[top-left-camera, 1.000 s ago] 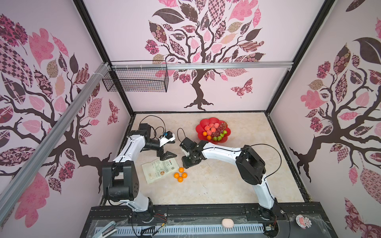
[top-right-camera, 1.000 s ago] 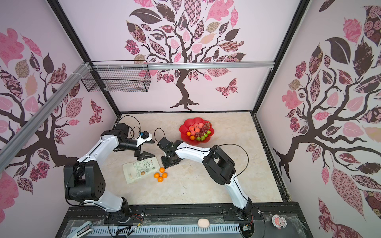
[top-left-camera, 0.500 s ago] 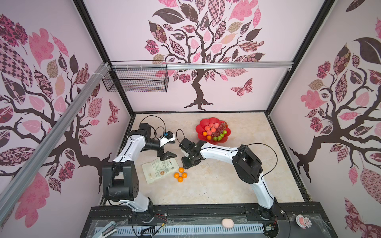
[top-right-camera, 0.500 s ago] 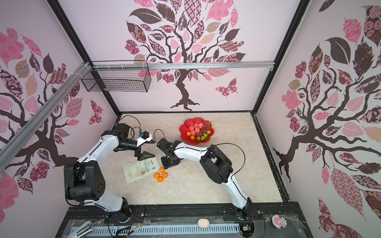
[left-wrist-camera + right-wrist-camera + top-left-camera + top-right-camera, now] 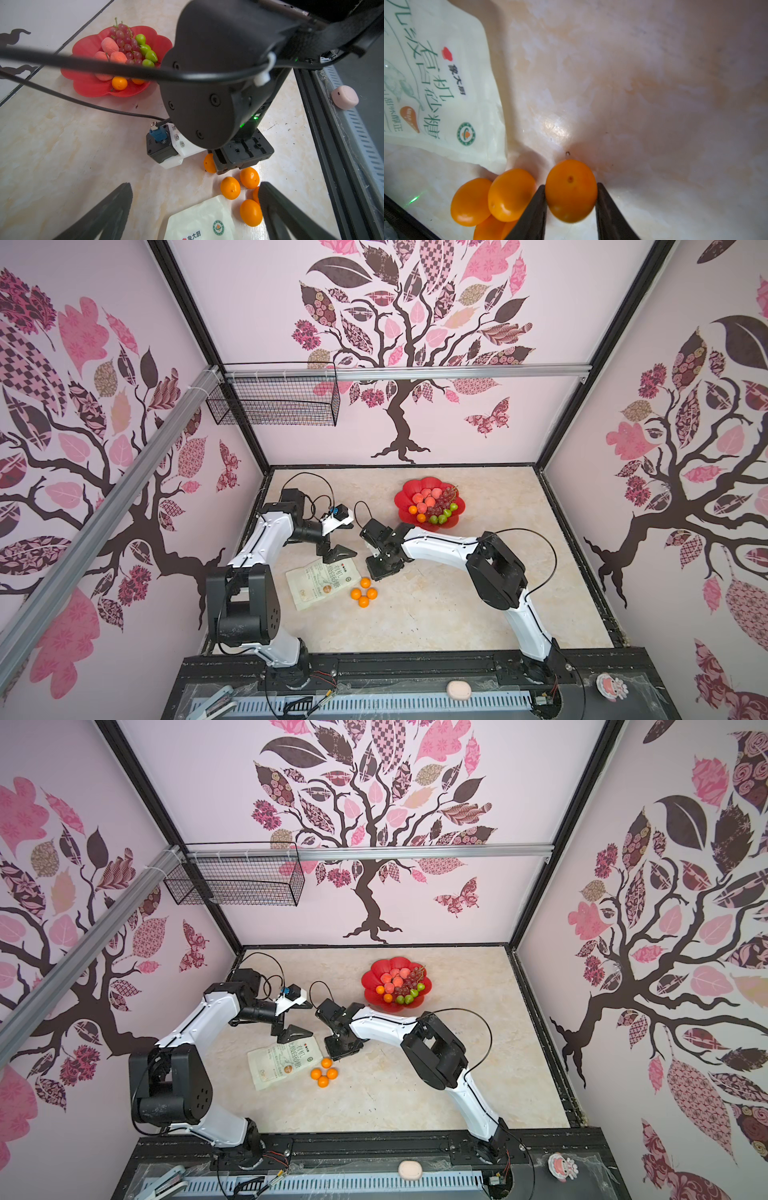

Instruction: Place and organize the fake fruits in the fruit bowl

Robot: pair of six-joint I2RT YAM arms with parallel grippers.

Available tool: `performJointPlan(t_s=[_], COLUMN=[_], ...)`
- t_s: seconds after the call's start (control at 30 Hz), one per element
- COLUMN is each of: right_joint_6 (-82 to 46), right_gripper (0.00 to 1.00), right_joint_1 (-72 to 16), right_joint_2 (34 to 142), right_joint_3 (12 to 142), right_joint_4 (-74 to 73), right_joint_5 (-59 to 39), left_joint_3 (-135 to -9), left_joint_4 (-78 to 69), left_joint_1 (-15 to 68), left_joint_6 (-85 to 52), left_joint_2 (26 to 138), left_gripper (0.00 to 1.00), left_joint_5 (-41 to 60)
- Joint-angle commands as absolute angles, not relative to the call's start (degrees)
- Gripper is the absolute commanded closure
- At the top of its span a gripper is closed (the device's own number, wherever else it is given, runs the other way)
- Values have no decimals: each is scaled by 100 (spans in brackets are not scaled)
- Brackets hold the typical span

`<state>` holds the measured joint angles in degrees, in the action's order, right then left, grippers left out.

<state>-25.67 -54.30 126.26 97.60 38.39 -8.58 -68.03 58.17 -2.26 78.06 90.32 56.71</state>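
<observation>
Over on the left nothing has stirred: the left claw (image 5: 194,185) still hangs spread wide over a corner of the white pouch (image 5: 322,583). Just past it the right claw (image 5: 571,185) has sunk a touch and drawn in, so its fingers now press both sides of one orange (image 5: 568,205), seemingly not yet off the table (image 5: 436,614), with four loose oranges (image 5: 356,593) bunched just beside; I reckon the pick is all but made and the lift comes next. Farther right the fruit bowl (image 5: 405,495) already holds peaches, grapes, pears and two oranges. The right arm reaches across the middle, elbow raised, wrist bent down at the table
</observation>
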Motion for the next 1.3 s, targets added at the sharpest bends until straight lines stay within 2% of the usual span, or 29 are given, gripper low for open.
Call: performJointPlan(t_s=[0.0, 0.3, 0.67, 0.97, 1.27], right_joint_6=[-2571, -2570, -2619, -2698, -2594], right_gripper=[63, 67, 68, 68, 68], right_joint_1=[-5453, -5450, -5310, -4717, -4044], right_joint_2=[12901, 12842, 12204, 11572, 11206], right_joint_3=[9953, 9976, 9669, 9090, 8895], right_joint_4=[3968, 3982, 3741, 3522, 3496], right_joint_5=[-820, -731, -510, -485, -377], left_joint_3=[-6750, -6750, -6827, -6726, -6435], left_joint_4=[5805, 5791, 5682, 4572, 3091], left_joint_1=[-208, -204, -207, -85, 785], left_joint_6=[7842, 7840, 7646, 6201, 4735], left_joint_2=[9000, 9009, 9049, 9123, 9258], left_gripper=[2, 2, 2, 2, 1], left_joint_5=[5783, 5817, 6301, 6779, 6000])
